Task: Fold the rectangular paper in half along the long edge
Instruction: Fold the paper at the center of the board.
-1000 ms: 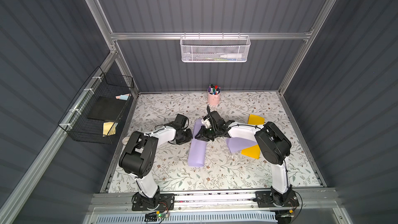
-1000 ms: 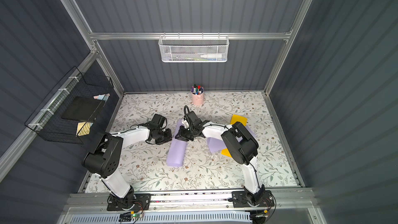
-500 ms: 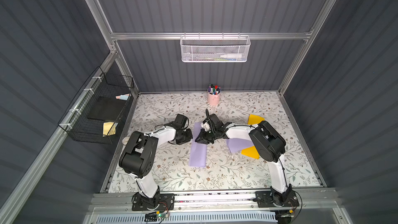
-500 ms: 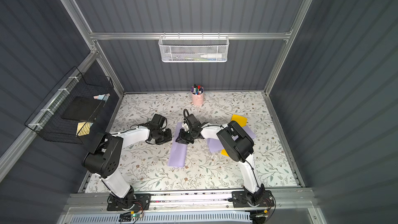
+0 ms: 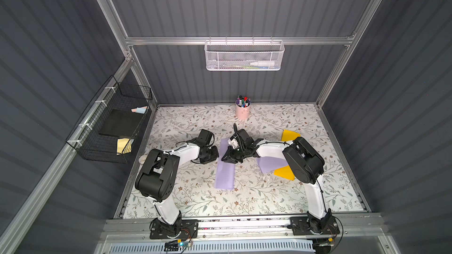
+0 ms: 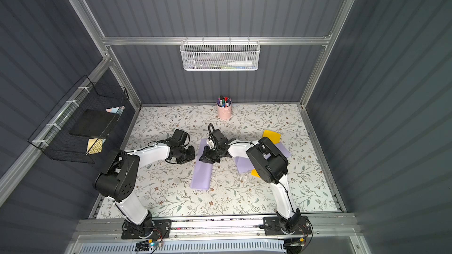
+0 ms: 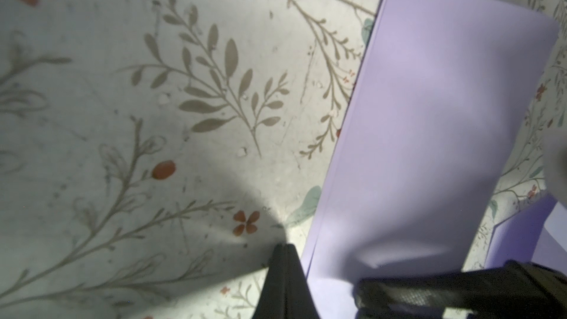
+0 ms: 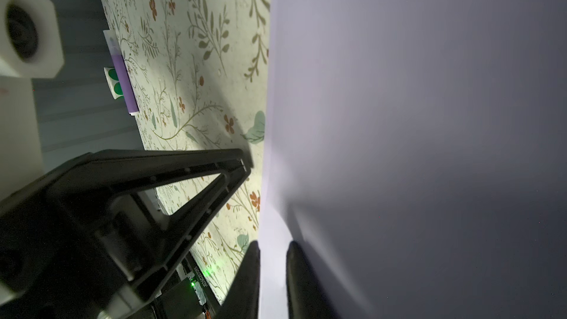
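The lilac rectangular paper (image 5: pixel 226 171) (image 6: pixel 201 173) lies doubled over as a long narrow strip in the middle of the floral mat. My right gripper (image 5: pixel 224 160) (image 6: pixel 201 160) is down on its far half at the left long edge. In the right wrist view my right gripper (image 8: pixel 273 245) has its jaws a narrow gap apart, with the paper (image 8: pixel 399 118) showing between them. My left gripper (image 5: pixel 216 153) (image 7: pixel 283 247) is shut with nothing in it, its tip on the mat right beside that edge of the paper (image 7: pixel 429 148).
A second lilac sheet (image 5: pixel 270 164) and yellow sheets (image 5: pixel 283 174) (image 5: pixel 289 134) lie to the right, under my right arm. A pink cup of pens (image 5: pixel 242 111) stands at the back. A black wire basket (image 5: pixel 115 123) hangs on the left wall, a white mesh basket (image 5: pixel 244 56) on the back wall.
The paper's bulging upper layer has come down flat. My right gripper has moved left and down onto it. The left arm has stayed put.
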Controlling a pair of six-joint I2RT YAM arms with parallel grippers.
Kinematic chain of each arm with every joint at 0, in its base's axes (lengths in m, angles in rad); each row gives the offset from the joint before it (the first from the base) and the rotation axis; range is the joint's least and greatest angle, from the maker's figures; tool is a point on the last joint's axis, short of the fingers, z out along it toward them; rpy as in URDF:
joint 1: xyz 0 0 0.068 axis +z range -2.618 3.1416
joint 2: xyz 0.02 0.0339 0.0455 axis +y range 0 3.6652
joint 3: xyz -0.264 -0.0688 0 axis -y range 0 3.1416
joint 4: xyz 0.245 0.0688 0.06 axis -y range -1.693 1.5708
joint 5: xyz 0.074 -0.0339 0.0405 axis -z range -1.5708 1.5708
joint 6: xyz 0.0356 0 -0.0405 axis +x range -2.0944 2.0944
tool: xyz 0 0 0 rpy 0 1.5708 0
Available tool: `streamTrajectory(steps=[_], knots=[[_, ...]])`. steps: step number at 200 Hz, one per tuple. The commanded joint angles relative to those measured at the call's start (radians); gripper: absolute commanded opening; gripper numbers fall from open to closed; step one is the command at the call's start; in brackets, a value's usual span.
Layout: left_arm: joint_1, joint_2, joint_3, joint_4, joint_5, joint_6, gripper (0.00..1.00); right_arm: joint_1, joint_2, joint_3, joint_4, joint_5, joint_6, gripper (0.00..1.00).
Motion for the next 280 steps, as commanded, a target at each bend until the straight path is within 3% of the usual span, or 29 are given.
streamTrajectory(steps=[1,280], knots=[[-0.001,0.017,-0.019,-0.064,-0.001,0.013,0.01,0.003,-0.009,0.016,0.011,-0.004,0.011,0.19],[-0.001,-0.089,-0.023,-0.057,0.040,0.022,0.04,-0.001,0.021,-0.014,0.073,-0.033,0.034,0.19]])
